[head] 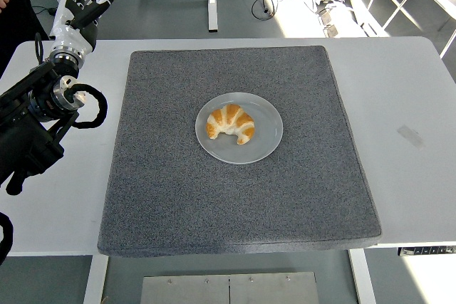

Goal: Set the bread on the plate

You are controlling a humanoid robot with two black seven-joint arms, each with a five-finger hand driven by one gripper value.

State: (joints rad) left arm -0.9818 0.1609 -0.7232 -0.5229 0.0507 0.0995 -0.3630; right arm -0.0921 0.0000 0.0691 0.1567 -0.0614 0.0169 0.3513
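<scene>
Head view: croissant (231,124) lies on the plate (265,142) — left robot hand (80,11) spread wide, empty.

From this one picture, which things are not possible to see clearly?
- Right arm: outside the head view entirely.
- Underside of the croissant: hidden by the croissant itself where it lies on the plate.
- Person at top left: cut off by the picture edge.
- Left robot hand: palm side turned away.

no readable text, labels or numbers, as far as visible
</scene>
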